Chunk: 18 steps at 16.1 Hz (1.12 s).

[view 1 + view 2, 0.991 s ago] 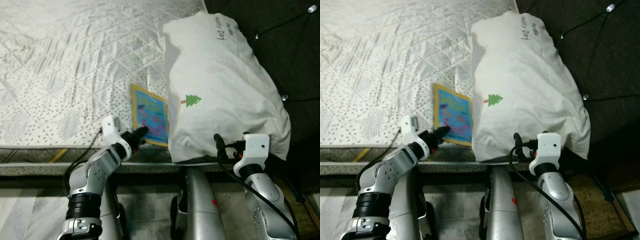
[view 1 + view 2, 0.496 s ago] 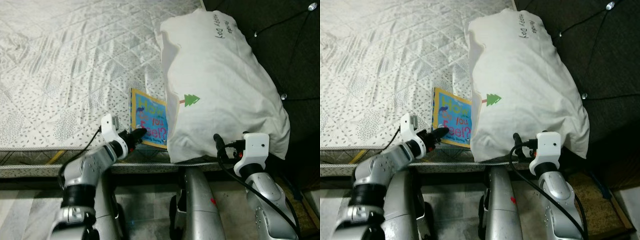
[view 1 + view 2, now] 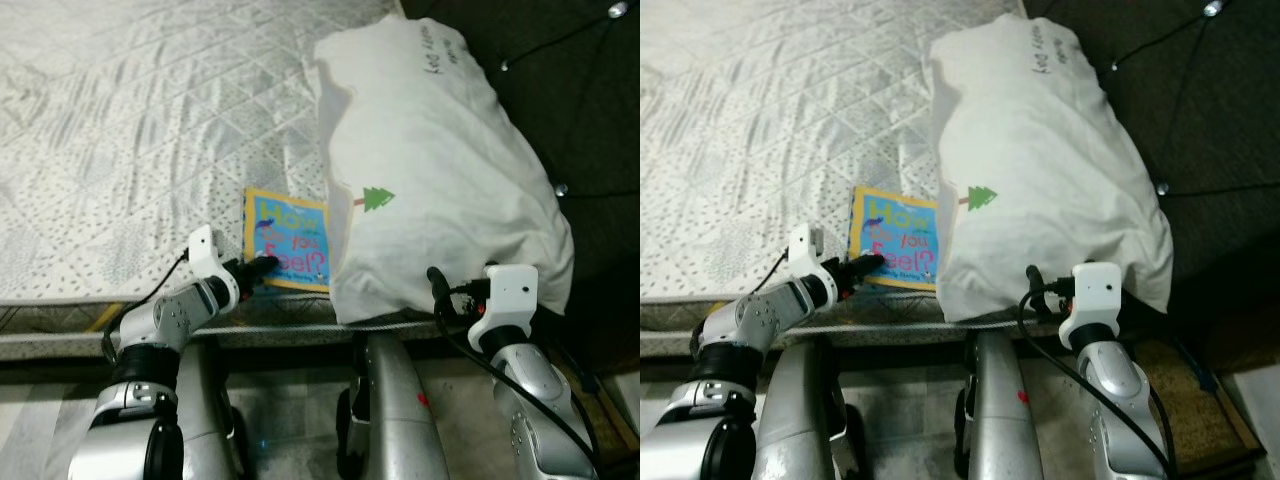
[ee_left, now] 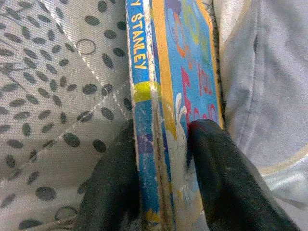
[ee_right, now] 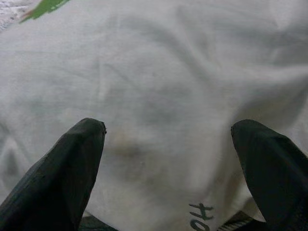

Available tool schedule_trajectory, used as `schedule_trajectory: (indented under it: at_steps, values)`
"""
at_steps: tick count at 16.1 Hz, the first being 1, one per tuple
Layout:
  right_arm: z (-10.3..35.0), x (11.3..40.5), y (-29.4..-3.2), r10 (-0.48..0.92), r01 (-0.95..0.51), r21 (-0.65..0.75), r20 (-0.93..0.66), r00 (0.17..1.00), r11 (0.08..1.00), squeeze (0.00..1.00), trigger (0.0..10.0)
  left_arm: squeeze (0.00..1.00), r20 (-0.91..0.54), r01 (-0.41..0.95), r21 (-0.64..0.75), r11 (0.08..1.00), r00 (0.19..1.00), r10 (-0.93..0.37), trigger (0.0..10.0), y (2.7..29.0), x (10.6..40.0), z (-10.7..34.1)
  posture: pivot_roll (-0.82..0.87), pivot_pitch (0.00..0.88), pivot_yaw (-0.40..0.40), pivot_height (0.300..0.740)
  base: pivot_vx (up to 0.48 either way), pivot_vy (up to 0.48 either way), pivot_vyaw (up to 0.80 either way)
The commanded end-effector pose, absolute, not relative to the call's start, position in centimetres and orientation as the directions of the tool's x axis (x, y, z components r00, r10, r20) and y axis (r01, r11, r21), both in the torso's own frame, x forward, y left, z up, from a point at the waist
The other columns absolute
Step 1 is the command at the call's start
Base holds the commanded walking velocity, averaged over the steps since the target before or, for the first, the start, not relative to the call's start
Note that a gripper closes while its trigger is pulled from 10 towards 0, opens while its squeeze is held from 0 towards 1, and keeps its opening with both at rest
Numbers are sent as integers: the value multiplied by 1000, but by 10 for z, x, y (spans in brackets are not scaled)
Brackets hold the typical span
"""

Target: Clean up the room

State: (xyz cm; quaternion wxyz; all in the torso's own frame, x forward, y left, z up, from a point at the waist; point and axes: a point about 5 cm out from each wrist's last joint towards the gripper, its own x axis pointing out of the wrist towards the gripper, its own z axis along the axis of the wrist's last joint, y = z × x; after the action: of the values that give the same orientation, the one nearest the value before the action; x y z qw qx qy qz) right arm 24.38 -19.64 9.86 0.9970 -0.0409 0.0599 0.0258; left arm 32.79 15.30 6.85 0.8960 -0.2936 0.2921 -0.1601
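Since the earlier frames, the book [image 3: 287, 253] lies closer to the mattress's [image 3: 130, 130] near edge and sits squarer to it, and its cover lettering, blurred before, now reads clearly. The left gripper [image 3: 258, 268] has followed it and remains clamped on the book's left edge; its arm now reaches in from further left.

On the left, the quilted, dotted mattress spreads out, with its far and left parts cut off by the frame. The book lies flat near the near edge, blue with a yellow border. In the left wrist view the book [image 4: 163, 96] stands edge-on between the two black fingers [image 4: 226, 183], one on the spine side and one on the cover, both pressing it. The spine reads "STANLEY", its earlier letters cut off.

The book's right side is just beside the pillow [image 3: 430, 170], a big white one with a small green tree print and handwriting too small to read near its far end. It overhangs the mattress's near right corner.

Further right, the right gripper [image 5: 168, 163] faces the pillow with its fingers spread wide and nothing between them; in the head views its fingers show in front of the pillow's lower part.
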Motion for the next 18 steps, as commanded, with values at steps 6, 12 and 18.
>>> schedule_trajectory:
  at_steps: [6, 12, 18]
  values:
    - [98, 245, -197, 51, -62, -84, -127, 991, 995, 0, 10000, 1000, -485, 64, -534, 843, 793, -367, 10000, 176, 329, 61, -91, 184, -101, 535, 0, 0, 0]
    - [96, 247, -196, 53, -64, -80, -128, 990, 995, 0, 10000, 1000, -506, 0, -493, 870, 814, -286, 10000, 192, 319, 55, -79, 175, -93, 535, 0, 0, 0]
    - [94, 248, -196, 64, -75, -76, -130, 989, 994, 0, 10000, 1000, -422, -65, -420, 905, 897, -131, 10000, 209, 297, 66, -58, 164, -91, 535, 0, 0, 0]
